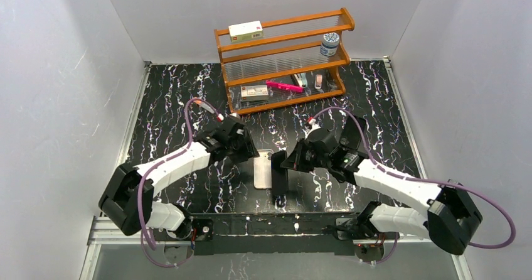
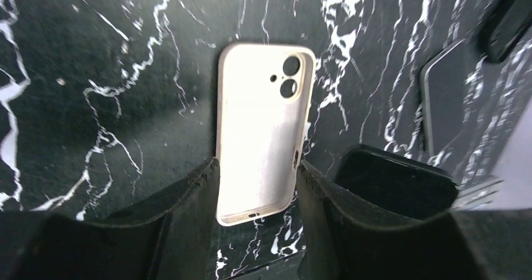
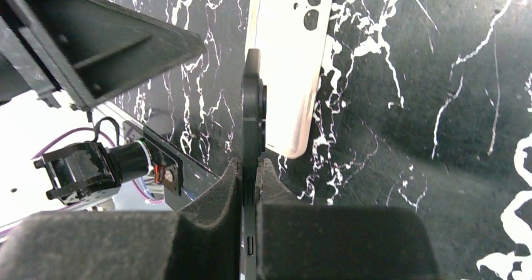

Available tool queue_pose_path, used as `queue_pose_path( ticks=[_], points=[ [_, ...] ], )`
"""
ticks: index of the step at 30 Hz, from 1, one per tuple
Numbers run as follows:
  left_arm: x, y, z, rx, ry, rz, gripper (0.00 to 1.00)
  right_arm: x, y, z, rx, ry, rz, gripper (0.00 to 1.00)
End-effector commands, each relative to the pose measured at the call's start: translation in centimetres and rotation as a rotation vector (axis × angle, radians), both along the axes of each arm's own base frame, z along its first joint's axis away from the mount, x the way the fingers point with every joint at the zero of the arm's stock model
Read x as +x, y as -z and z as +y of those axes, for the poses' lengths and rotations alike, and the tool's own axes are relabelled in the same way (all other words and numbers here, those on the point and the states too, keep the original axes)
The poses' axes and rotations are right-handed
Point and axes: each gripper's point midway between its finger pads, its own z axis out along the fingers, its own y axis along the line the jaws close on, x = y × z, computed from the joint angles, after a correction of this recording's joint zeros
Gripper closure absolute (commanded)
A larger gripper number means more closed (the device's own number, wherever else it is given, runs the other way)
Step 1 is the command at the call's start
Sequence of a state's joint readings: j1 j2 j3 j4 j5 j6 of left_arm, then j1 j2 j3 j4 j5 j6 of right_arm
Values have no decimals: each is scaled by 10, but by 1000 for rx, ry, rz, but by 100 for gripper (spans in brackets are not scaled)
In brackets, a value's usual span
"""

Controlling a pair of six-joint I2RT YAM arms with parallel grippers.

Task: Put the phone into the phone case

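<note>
The phone case point(image 2: 260, 129) is coloured cream-white, the phone point(image 3: 252, 117) black, the table point(image 1: 169, 98) black veined with white, the rack point(image 1: 346, 21) orange-brown.

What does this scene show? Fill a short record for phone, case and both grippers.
phone case: pale, lying flat on table, hollow side up
phone: dark, held edgewise next to the case
right gripper: shut on phone
left gripper: open, in the air beside the case
task state: phone not yet in case
</note>
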State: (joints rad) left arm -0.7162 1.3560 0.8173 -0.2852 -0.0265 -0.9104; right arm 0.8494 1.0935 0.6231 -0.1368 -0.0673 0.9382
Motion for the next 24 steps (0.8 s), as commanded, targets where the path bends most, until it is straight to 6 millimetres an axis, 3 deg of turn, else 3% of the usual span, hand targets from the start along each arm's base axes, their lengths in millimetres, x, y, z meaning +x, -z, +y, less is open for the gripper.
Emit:
queue_pose_path(
  ticks=[1, 5, 12, 24],
  points=[
    [4, -10, 12, -128, 6, 33, 53, 30, -49, 33, 195, -21, -90, 99],
    [5, -17, 10, -254, 47, 36, 53, 41, -39, 43, 223, -37, -44, 99],
    [-5, 0, 9, -270, 84, 73, 53, 61, -17, 54, 218, -47, 9, 99],
    [-21, 28, 13, -249, 145, 118, 52, 64, 34, 59, 157, -68, 100, 99]
  ],
)
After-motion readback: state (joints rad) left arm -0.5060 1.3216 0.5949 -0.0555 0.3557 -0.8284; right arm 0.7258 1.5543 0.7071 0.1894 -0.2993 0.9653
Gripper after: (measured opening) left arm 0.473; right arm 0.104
